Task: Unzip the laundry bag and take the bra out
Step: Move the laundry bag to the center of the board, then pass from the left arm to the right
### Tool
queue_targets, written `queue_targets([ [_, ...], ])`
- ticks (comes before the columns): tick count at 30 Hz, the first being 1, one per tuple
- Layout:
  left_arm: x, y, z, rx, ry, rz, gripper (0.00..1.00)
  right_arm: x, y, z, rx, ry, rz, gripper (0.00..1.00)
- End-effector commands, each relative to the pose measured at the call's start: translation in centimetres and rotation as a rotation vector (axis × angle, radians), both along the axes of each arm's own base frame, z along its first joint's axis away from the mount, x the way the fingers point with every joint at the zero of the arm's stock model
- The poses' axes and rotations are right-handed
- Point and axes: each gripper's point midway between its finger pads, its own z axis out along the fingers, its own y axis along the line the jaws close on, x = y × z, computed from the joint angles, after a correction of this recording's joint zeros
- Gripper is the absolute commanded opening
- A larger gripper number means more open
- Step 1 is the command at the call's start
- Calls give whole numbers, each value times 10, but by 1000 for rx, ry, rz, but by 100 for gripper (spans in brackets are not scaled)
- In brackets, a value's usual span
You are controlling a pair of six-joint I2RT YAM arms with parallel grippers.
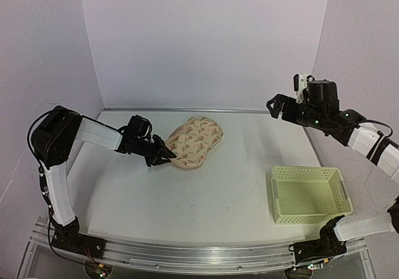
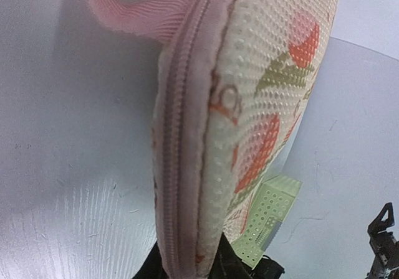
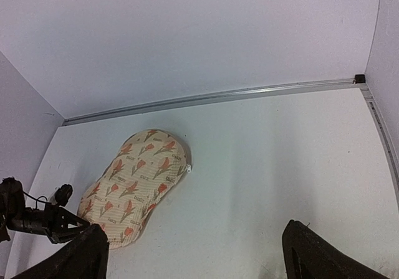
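Both jaws of the left gripper (image 1: 164,156) clamp the laundry bag (image 1: 198,141) at its zip-edged end (the right gripper (image 1: 273,106) gapes wide, well apart from the bag).

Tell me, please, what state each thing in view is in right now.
Laundry bag: lying flat, zip closed along the stretch the left wrist view shows, near end pinched.
Left gripper: shut on the laundry bag's edge.
Right gripper: open, raised, holding nothing.
Basket: upright, empty.
Bra: not visible.
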Motion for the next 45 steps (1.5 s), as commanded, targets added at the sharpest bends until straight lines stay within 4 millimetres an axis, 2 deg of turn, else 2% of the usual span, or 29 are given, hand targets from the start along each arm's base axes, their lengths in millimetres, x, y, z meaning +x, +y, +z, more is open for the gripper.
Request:
queue_targets([
  [1, -4, -9, 13, -50, -55, -70, 14, 3, 21, 2, 7, -21, 101, 98],
  [7, -15, -13, 19, -76, -83, -150, 0, 0, 53, -19, -6, 24, 287, 98],
  [12, -29, -13, 18, -58, -102, -255, 0, 4, 70, -42, -48, 88, 360, 98],
  [16, -47, -5, 12, -7, -89, -336, 0, 8, 80, -76, -96, 204, 396, 98],
  [22, -71, 4, 15, 29, -88, -447, 0, 11, 96, -127, -172, 379, 445, 98],
  [28, -95, 10, 21, 21, -79, -574, 0, 25, 107, -158, -192, 465, 465, 98],
  [31, -103, 13, 18, 35, -66, -609, 0, 34, 112, -173, -213, 506, 467, 96],
  [35, -107, 17, 14, 57, -60, -631, 0, 43, 118, -200, -230, 562, 477, 94],
  [40, -106, 18, 13, 81, -65, -645, 0, 42, 126, -227, -229, 617, 522, 92],
  [45, -104, 19, 10, 100, -65, -659, 0, 34, 138, -231, -185, 636, 605, 87],
])
